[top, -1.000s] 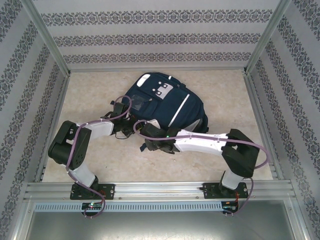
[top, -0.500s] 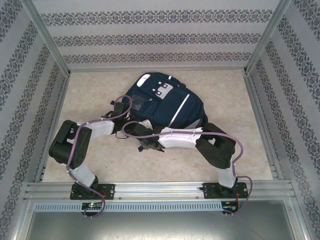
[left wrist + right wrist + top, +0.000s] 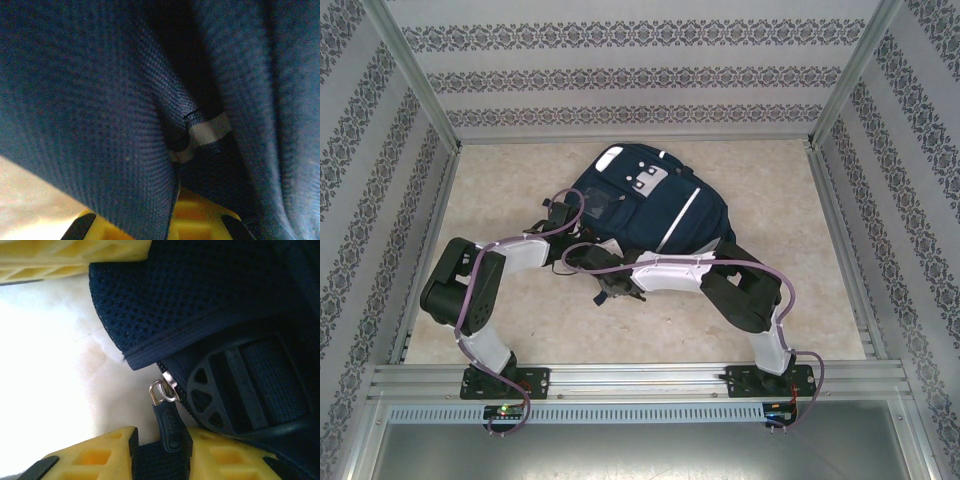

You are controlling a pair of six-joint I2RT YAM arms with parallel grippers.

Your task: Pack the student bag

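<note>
The student bag (image 3: 650,205), navy with white stripes and pale patches, lies flat on the table's middle. My left gripper (image 3: 560,215) sits at the bag's left edge, shut on a fold of its blue fabric (image 3: 125,150); my yellow fingers (image 3: 210,220) show just below the fold. At the bag's near corner, my right gripper (image 3: 612,288) has a dark zipper pull (image 3: 169,427) lying over a webbing strap (image 3: 150,460) between its yellow fingers (image 3: 90,457). Both fingers are still closing toward the strap's sides. The pull hangs from a metal ring (image 3: 161,391) on the slider.
A black plastic buckle (image 3: 235,390) and mesh padding (image 3: 190,295) lie right beside the zipper. A yellow ribbed piece (image 3: 75,260) crosses the top left of the right wrist view. Patterned walls (image 3: 380,180) and metal rails (image 3: 640,380) enclose the beige table (image 3: 770,180).
The right arm has folded in, its elbow swinging left and nearer the bag, and its gripper has shifted a little left while its jaws narrowed. The left arm has stayed put.
</note>
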